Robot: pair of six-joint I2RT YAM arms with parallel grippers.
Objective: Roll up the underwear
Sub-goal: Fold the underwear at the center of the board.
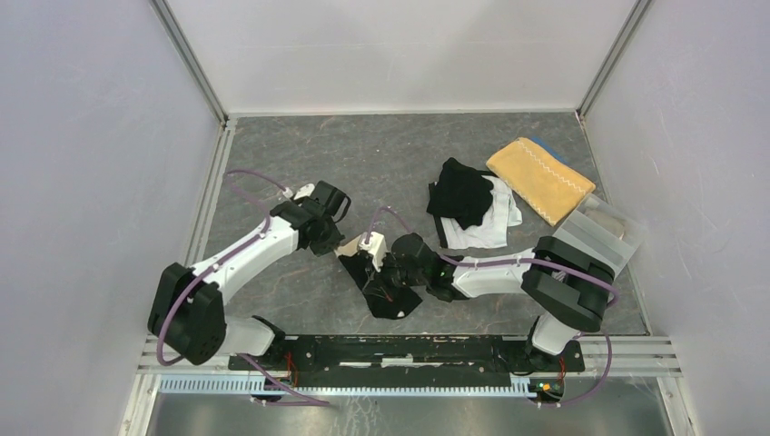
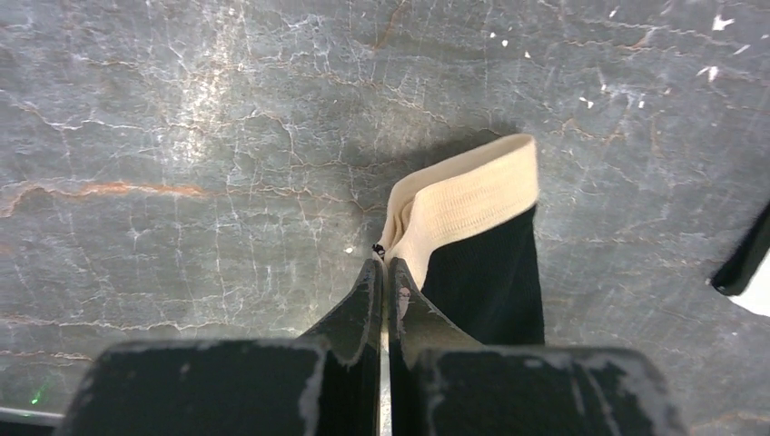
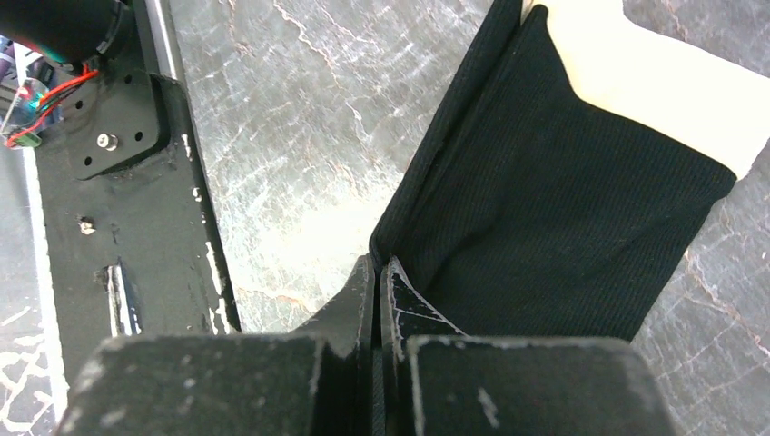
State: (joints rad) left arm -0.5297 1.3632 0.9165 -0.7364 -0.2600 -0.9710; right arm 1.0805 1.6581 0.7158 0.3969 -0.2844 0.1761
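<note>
Top external view: the black underwear lies low in the centre of the frame, just above the black base rail, with its beige waistband at the upper-left end. The left gripper meets that end, and the right gripper sits over the garment's middle. To the upper right, a pile of underwear, black on white, rests beside a mustard-yellow towel and a clear plastic tray. The grey marbled tabletop is flat and matt, closed in by white panels; there is free room toward the upper left, little near the rail. Left wrist view: the left gripper has its fingers pressed nearly together on a corner of the waistband, which curls up in a loop and casts a shadow on the tabletop. Right wrist view: the right gripper is pinched closed on a folded edge of the black underwear, whose ribbed knit fans out toward the upper right. The garment looks light, thin and limp, so it will likely sag and not hold any shape on its own. The elastic band seems the firmest part and the surest place to pinch, along with folded edges. On this matt surface the cloth may drag and bunch rather than slide, and a loose roll could spring open.
</note>
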